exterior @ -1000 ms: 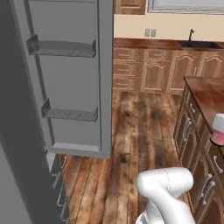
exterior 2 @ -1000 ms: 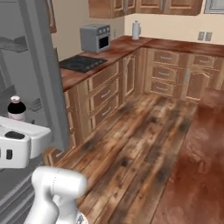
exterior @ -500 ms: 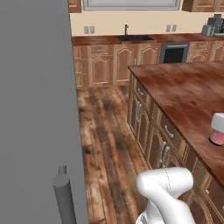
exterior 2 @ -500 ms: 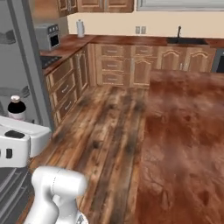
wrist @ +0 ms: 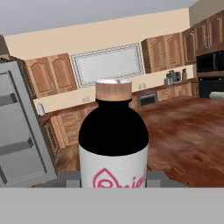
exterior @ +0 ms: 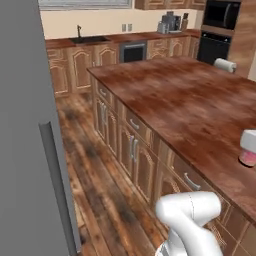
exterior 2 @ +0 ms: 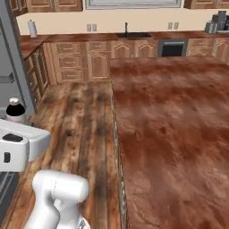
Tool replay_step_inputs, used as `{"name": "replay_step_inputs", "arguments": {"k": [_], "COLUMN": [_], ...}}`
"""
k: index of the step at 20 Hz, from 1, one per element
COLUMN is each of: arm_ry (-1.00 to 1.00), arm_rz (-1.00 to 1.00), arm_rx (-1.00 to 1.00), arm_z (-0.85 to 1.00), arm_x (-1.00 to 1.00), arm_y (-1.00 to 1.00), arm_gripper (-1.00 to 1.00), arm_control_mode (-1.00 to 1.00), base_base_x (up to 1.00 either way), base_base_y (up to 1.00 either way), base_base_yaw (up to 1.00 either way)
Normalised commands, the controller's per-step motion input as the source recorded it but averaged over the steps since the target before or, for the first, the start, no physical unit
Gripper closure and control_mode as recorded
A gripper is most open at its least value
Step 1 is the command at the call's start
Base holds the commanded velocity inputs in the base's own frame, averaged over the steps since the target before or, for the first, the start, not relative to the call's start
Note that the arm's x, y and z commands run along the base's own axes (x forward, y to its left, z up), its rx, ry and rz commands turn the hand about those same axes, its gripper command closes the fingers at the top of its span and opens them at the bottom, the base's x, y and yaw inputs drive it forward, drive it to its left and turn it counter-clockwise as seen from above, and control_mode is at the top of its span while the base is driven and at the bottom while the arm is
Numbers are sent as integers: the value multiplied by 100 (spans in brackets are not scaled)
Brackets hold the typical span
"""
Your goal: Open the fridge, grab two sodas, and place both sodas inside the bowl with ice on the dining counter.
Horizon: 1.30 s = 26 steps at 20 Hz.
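Observation:
My gripper (wrist: 113, 177) is shut on a soda bottle (wrist: 113, 144) with a dark body, a brownish cap and a white label with a pink logo. In the right base view the bottle's cap (exterior 2: 15, 109) rises above my white hand (exterior 2: 19, 143) at the far left. The grey fridge (exterior: 25, 125) stands on the left, its door hanging open with empty shelves (wrist: 19, 140). The dining counter (exterior: 190, 105) stretches ahead with its glossy reddish-brown top. The held bottle shows at the left base view's right edge. The bowl with ice is out of view.
A white chair back shows at the counter's far end. Wooden cabinets with a sink (exterior 2: 133, 34) and a dark oven (exterior: 218, 30) line the back wall. A wood-floor aisle (exterior 2: 76, 120) runs between the fridge and the counter.
The base has swung round, so both base views shifted from the fridge's inside and the cabinets to the dining counter. The bottle stays held in the gripper.

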Motion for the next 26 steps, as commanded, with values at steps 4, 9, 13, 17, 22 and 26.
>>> {"name": "replay_step_inputs", "arguments": {"k": [4,9,13,17,22,26], "arm_ry": [0,0,0,0,0,0], "arm_rz": [0,0,0,0,0,0], "arm_rx": [0,0,0,0,0,0], "arm_z": [0,0,0,0,0,0], "arm_x": [0,0,0,0,0,0], "arm_y": [0,0,0,0,0,0], "arm_gripper": [100,100,100,100,100,100], "arm_control_mode": [100,100,100,100,100,100], "base_base_x": [-100,-100,-100,-100,-100,-100], "base_base_y": [0,0,-20,-44,-56,-44], "base_base_yaw": [-44,-42,-37,-31,-28,-26]}}
